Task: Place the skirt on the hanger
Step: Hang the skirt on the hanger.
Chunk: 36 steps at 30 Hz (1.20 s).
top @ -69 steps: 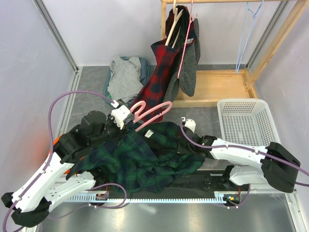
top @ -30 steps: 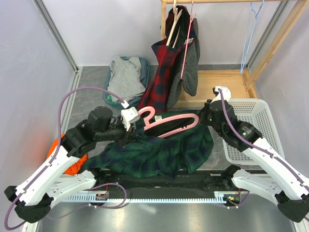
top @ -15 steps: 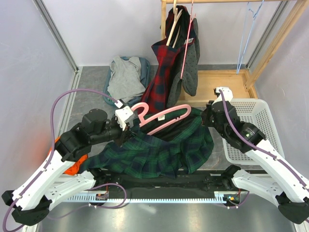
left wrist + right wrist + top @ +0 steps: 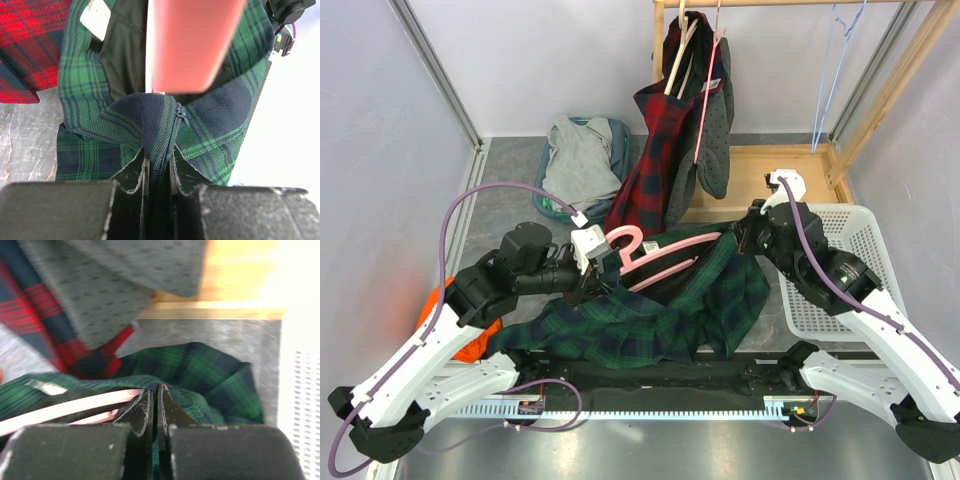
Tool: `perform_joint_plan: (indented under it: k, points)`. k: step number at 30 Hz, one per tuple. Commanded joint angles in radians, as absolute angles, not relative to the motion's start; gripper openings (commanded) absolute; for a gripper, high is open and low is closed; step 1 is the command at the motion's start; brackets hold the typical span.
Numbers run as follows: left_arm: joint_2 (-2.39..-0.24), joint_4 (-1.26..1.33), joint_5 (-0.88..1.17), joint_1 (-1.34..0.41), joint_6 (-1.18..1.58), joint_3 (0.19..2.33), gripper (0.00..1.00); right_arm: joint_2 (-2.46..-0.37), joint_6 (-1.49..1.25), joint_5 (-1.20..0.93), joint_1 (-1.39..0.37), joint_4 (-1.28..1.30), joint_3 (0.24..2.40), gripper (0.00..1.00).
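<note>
The green-and-navy plaid skirt (image 4: 660, 305) hangs stretched between both grippers above the table. A pink hanger (image 4: 670, 255) lies along its waistband, hook towards the left arm. My left gripper (image 4: 588, 265) is shut on a bunched fold of the skirt (image 4: 160, 125) beside the zipper, with the pink hanger (image 4: 192, 45) blurred just above its jaws (image 4: 159, 165). Over at the hanger's right end, my right gripper (image 4: 745, 237) is shut on the waistband edge of the skirt (image 4: 210, 375). The pink hanger (image 4: 60, 412) runs left from those jaws (image 4: 156, 396).
A wooden rack (image 4: 770, 175) at the back holds a red plaid garment (image 4: 650, 160) and a grey dotted one (image 4: 712, 150). A blue wire hanger (image 4: 835, 70) hangs further right. A white basket (image 4: 840, 260) stands right, and a pile of grey clothes (image 4: 578, 160) lies back left.
My right arm has come up off the table with the skirt's edge and pulled the waistband out along the hanger. Over the last second both grippers shifted only slightly and kept their grips.
</note>
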<state>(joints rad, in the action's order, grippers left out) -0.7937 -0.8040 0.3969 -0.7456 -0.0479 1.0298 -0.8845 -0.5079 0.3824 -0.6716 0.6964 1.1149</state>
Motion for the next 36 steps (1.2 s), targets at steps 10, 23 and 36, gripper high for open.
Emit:
perform_joint_plan:
  k: [10,23,36]
  points:
    - [-1.025,-0.528,0.562,-0.779,-0.031,1.143,0.02,-0.93,-0.37,-0.21,-0.669,0.488,1.138,0.01]
    - [-1.095,-0.451,0.499,-0.844,-0.113,1.348,0.02,-0.827,-0.301,-0.2,-0.67,0.499,1.129,0.02]
    - [-0.971,-0.535,0.529,-0.845,-0.215,1.223,0.02,-0.758,-0.313,-0.112,-0.67,0.511,1.109,0.09]
